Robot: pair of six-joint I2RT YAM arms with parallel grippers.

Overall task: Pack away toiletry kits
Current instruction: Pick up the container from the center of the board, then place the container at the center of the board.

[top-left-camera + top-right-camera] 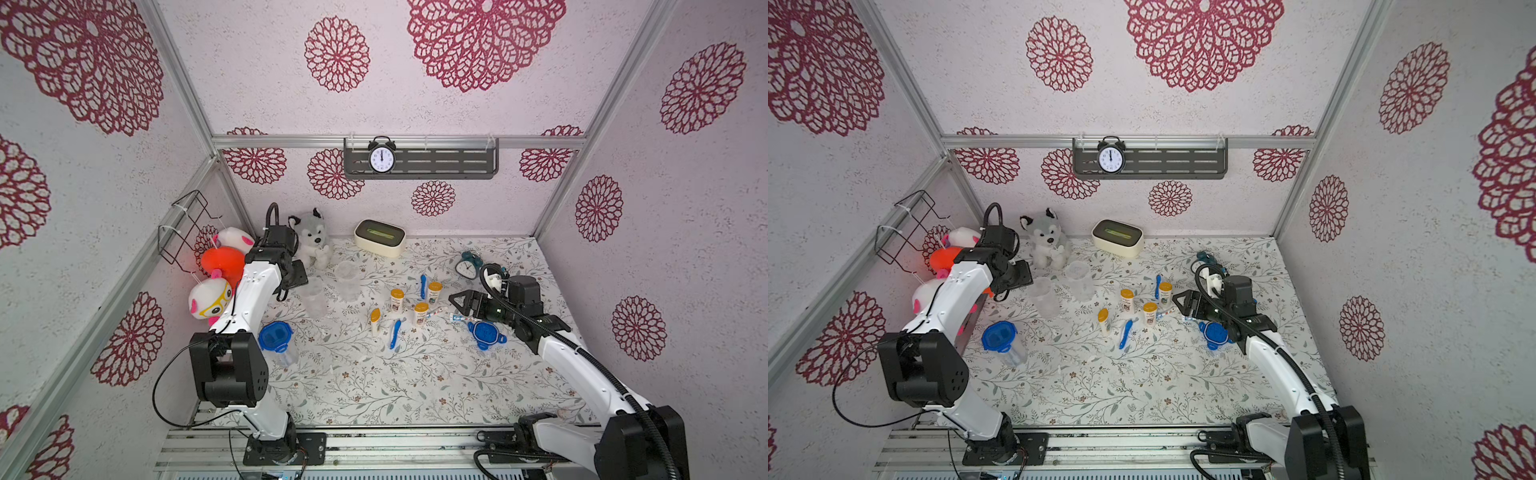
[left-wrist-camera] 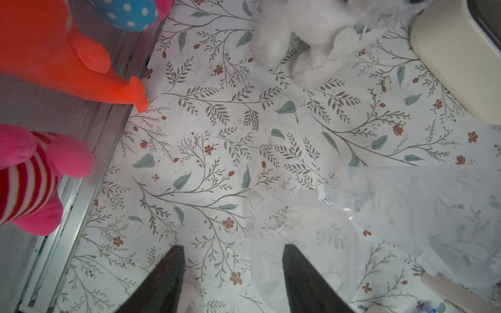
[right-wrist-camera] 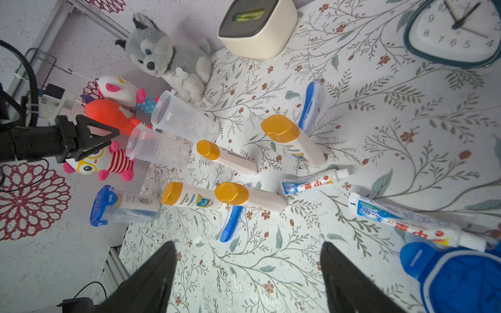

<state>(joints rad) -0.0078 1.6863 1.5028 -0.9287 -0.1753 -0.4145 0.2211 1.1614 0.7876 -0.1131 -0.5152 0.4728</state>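
Observation:
Several white bottles with orange caps (image 1: 397,300) (image 3: 292,141) lie mid-mat among two blue toothbrushes (image 1: 395,332), two toothpaste tubes (image 3: 311,184) (image 1: 463,318) and a loose blue lid (image 1: 485,333). Two clear cups (image 1: 347,278) (image 1: 313,297) stand at the back left. A lidded cup (image 1: 276,338) with a bottle inside stands upright by the left arm. My left gripper (image 1: 297,276) (image 2: 233,249) hovers over the nearer cup (image 2: 303,244), jaws apart, holding nothing. My right gripper (image 1: 456,305) (image 3: 248,249) is open over bare mat, just right of the bottles.
A cream tissue box (image 1: 379,237) and a plush husky (image 1: 311,237) sit along the back wall. Colourful plush toys (image 1: 222,270) crowd the left wall beside my left arm. A teal alarm clock (image 1: 467,266) stands behind my right gripper.

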